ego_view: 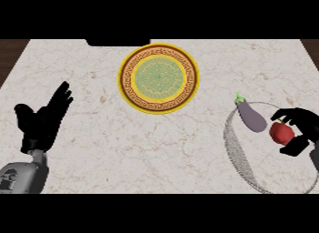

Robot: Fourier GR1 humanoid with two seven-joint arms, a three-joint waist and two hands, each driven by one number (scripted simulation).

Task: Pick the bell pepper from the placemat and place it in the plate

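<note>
A red bell pepper (280, 133) sits on the grey round placemat (237, 150) at the right. My right hand (306, 127) has its fingers and thumb curled round the pepper, covering its right side. The plate (158, 78), gold-rimmed with a green patterned middle, lies at the counter's far centre with nothing on it. My left hand (42, 119) rests open at the left, fingers pointing up, away from everything.
A purple eggplant (251, 115) with a green stem lies on the placemat's far edge, just left of the pepper. The marble counter ends in dark wood at the left and right corners. A dark object (118, 42) sits at the far edge.
</note>
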